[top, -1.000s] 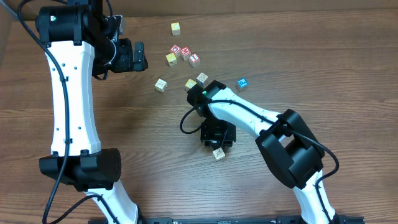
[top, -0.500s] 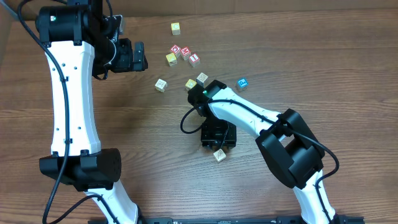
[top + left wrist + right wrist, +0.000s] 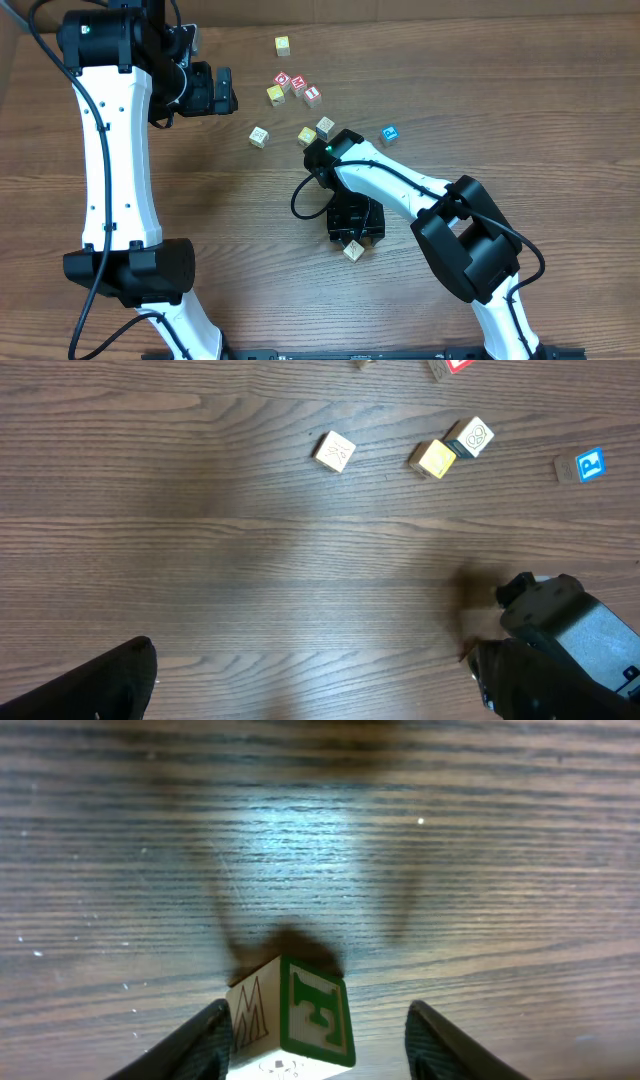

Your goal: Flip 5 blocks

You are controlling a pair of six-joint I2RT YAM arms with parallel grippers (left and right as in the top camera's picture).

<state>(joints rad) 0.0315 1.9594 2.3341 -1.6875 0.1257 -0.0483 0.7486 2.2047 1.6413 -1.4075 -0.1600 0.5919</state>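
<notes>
Right fingers [image 3: 195, 1045] stood apart, a cream block [image 3: 290, 1015] on the tabletop [image 3: 320, 840] between them, nearer one. The blue block [image 3: 389, 134] lay well apart, past the right arm [image 3: 400, 190]. Left fingers [image 3: 105, 680] gaped, empty.

Cream block [image 3: 290, 1020], pale face: you can read a brown outlined "M", or "W" if it is inverted.
Same block, neighbouring face: a green "J" inside a green border.
Blue-faced block [image 3: 581, 466]: white sign, too small for you to read.
</notes>
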